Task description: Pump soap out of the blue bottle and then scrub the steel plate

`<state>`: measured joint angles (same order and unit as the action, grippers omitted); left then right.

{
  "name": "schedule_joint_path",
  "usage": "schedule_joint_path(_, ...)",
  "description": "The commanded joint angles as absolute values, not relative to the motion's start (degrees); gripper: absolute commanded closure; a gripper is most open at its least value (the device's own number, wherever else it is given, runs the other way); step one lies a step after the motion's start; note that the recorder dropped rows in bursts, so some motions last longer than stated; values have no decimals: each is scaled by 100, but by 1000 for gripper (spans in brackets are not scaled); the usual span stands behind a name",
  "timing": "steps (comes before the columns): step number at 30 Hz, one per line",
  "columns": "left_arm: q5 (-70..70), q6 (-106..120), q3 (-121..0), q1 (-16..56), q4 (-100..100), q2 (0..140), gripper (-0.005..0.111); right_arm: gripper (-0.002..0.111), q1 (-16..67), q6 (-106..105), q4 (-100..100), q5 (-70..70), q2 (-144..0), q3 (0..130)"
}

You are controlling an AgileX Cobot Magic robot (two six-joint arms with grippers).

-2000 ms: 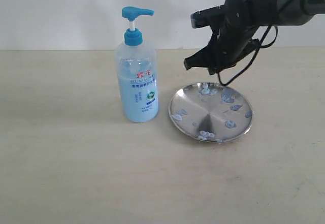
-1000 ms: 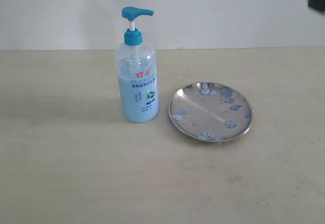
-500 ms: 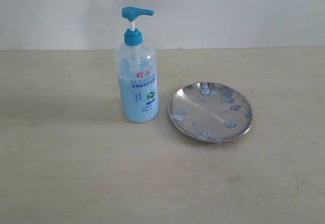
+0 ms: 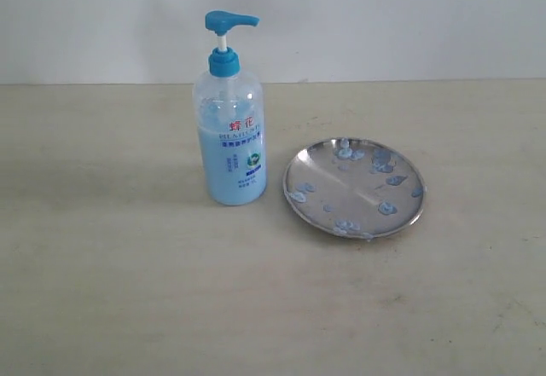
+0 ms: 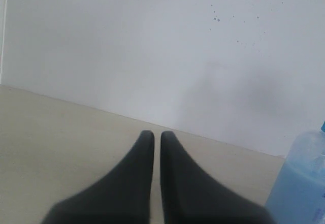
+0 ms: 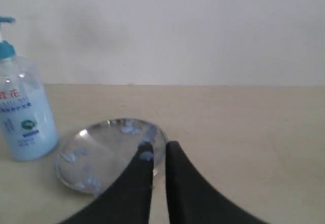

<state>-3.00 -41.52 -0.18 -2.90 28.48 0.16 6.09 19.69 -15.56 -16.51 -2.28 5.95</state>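
Observation:
The blue bottle stands upright on the table, pump head pointing right, more than half full of light blue liquid. Right of it lies the steel plate, dotted with bluish soap blobs. Neither arm shows in the exterior view. My left gripper is shut and holds nothing, with the bottle off to one side. My right gripper is shut too, hovering back from the plate, with a soap blob stuck on one fingertip. The bottle stands left of the plate.
A pale wooden table carries both things, and a white wall rises behind it. No other objects show.
Two seconds ago the right arm hung over the plate's far edge; it has pulled away up and to the right, out of the exterior view. Bottle and plate have not moved.

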Motion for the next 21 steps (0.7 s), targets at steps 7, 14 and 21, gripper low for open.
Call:
schedule_joint_path(7,-301,-4199,0,-271,2847,0,102,109,531,1093,-1526,-2536,0,465)
schedule_joint_path(14,-299,-4199,0,-271,2847,0,102,109,507,-113,0,-1978,0,0)
schedule_joint_path(21,-299,-4199,0,-271,2847,0,102,109,489,-266,665,-1991,0,0)
